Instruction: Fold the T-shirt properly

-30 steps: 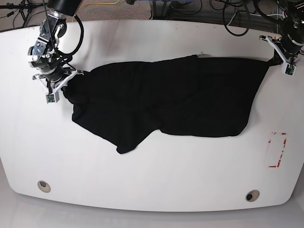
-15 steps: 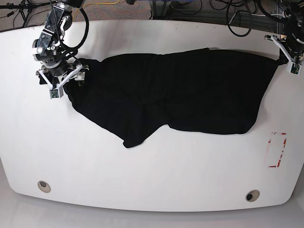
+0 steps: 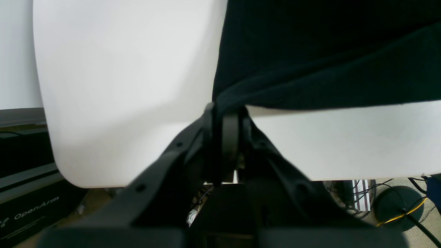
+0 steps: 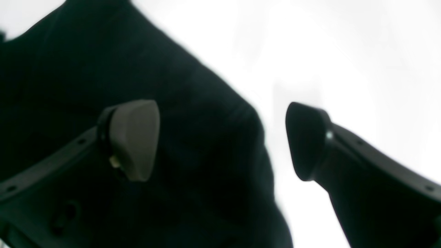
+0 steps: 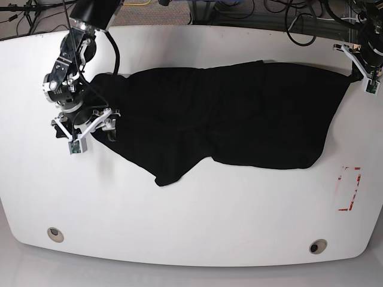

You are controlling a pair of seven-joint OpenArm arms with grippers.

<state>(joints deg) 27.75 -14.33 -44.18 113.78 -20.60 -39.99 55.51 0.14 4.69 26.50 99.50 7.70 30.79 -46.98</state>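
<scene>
The right hand (image 4: pixel 220 141) stands spread wide with nothing between its fingers (image 4: pixel 132 137); in the right wrist view one finger hangs over the black cloth and the other over bare white surface, the cloth's edge running between them; in the base view this hand (image 5: pixel 90 128) sits at the T-shirt's (image 5: pixel 227 119) end on that view's left, well above the tabletop (image 5: pixel 191 215); the left hand (image 3: pixel 225 113) is pressed together, pinching a bunched corner of the T-shirt (image 3: pixel 327 51) at the far edge of the tabletop (image 3: pixel 120 69); in the base view that hand (image 5: pixel 362 69) is at the upper right, the cloth drawn taut toward it; the T-shirt lies spread across the middle of the tabletop, a loose point of cloth hanging toward the near side; red marks (image 5: pixel 350 188) show near the right edge, apart from the cloth
</scene>
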